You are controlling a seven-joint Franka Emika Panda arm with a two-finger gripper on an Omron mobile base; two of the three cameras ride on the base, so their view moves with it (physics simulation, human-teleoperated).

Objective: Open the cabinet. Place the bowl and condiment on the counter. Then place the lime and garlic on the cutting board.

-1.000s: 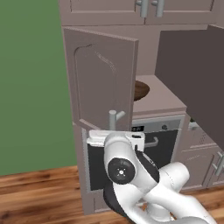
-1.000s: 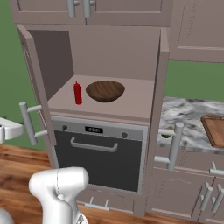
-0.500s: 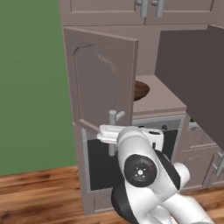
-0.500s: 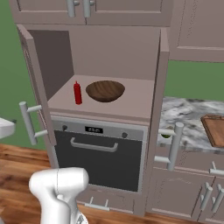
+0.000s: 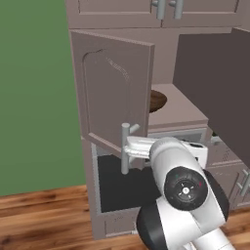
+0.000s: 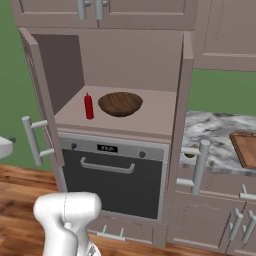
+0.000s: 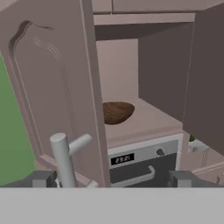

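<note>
Taupe cabinet door [image 5: 110,95]: angle unchanged; opening done.
End effector [image 7: 113,183]: fingers apart, empty, still at handle [image 7: 65,159].
Bowl [image 6: 120,103]: reachable next.

The left base view looks forward and down from behind the arm's left, close to the open cabinet [image 5: 117,112] door's outer face, with the bowl [image 5: 157,100] half hidden behind that door. The right base view faces the same cabinet [image 6: 125,65] more squarely from the other side and a little farther back, seeing the bowl [image 6: 120,103], the condiment [image 6: 89,106], the counter [image 6: 210,145] and the cutting board [image 6: 245,147]. The hand view sits low and nearest, just beside the door handle [image 7: 65,159], looking slightly down past the door edge into the shelf at the bowl [image 7: 117,112]; all three share door, shelf and bowl.
</note>
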